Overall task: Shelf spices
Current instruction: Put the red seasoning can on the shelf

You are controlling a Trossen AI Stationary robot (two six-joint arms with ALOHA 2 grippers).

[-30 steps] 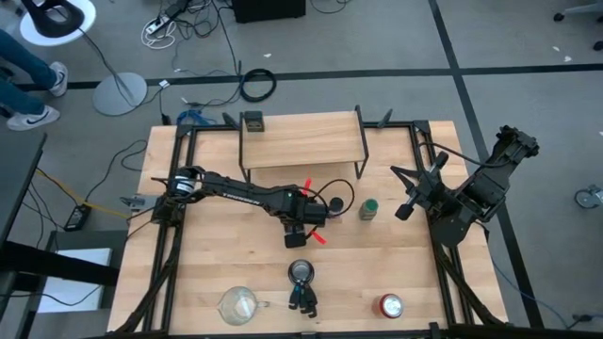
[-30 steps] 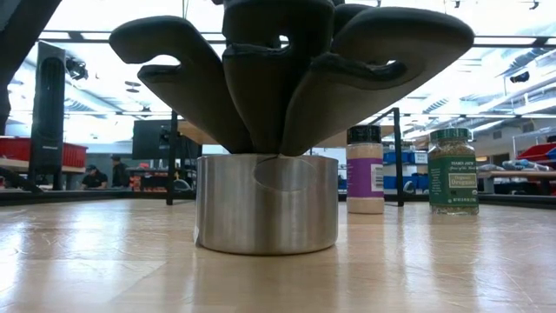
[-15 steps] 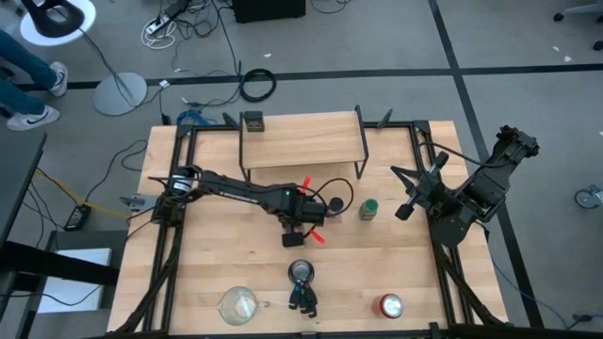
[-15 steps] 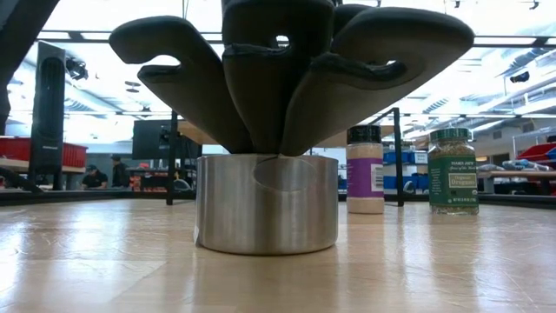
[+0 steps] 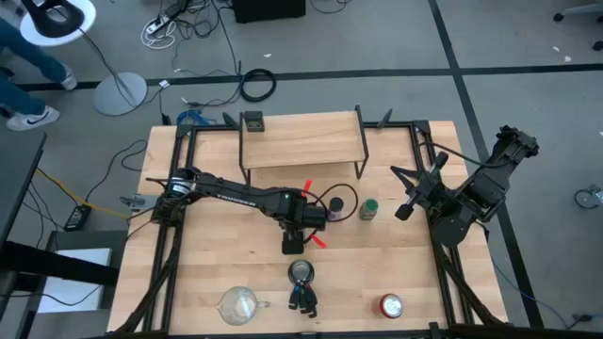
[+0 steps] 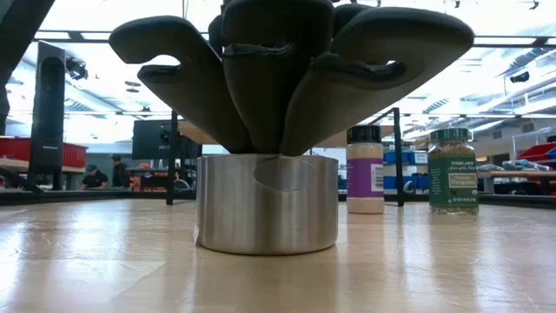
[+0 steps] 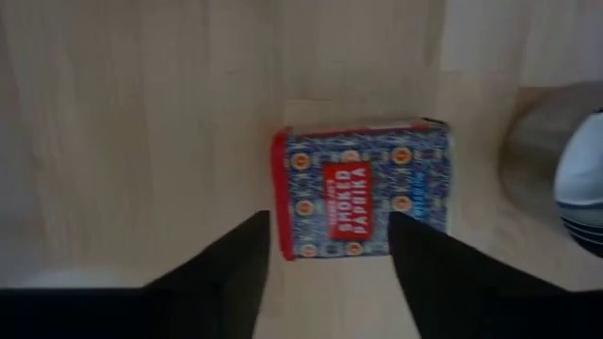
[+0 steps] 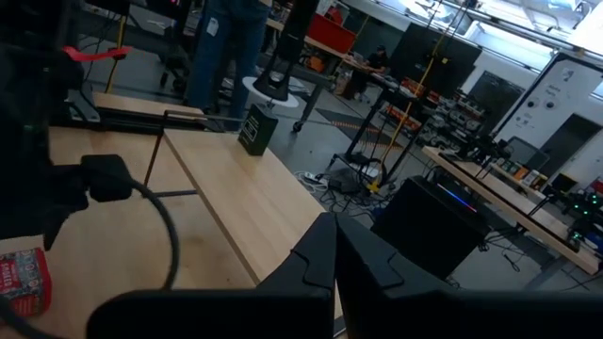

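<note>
The red tin (image 7: pixel 363 193) lies flat on the table, label up. My left gripper (image 7: pixel 328 245) points down just above it, open, with a finger toward each side and neither touching. The gripper sits at mid-table (image 5: pixel 294 226). The dark olive tin (image 5: pixel 252 122) stands on the left end of the shelf (image 5: pixel 301 143). Beside the left gripper stand the purple-labelled jar (image 6: pixel 365 169) and the green jar (image 6: pixel 453 171), both upright on the table (image 5: pixel 368 208). My right gripper (image 8: pixel 334 254) waits shut, raised at the table's right side.
A steel cup (image 6: pixel 265 204) holding dark utensils stands near the front edge, close to the low camera. A clear glass cup (image 5: pixel 238 303) is at the front left and a round red-topped can (image 5: pixel 390 305) at the front right. People stand beyond the table.
My left hand has shifted a little toward the table's near edge in the high view. The jars, the steel cup and my right arm have kept still.
</note>
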